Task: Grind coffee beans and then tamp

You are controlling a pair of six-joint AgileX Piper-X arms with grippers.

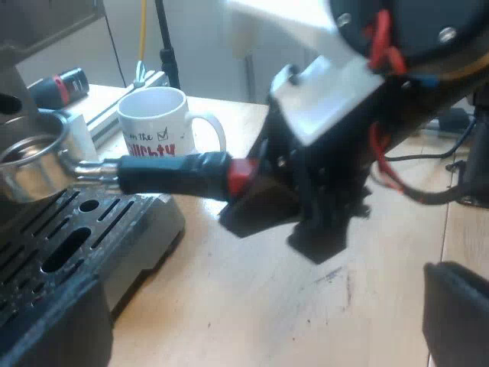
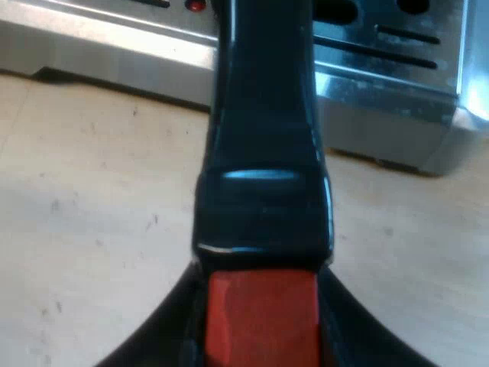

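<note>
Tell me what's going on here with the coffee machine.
The right pincer is closed on the red end of the metal holder and holds it out level by its dark handle. The holder's basket is above the drip tray at the espresso machine's front. It is not locked in. A white mug stands on the table beyond the handle, untouched.
</note>
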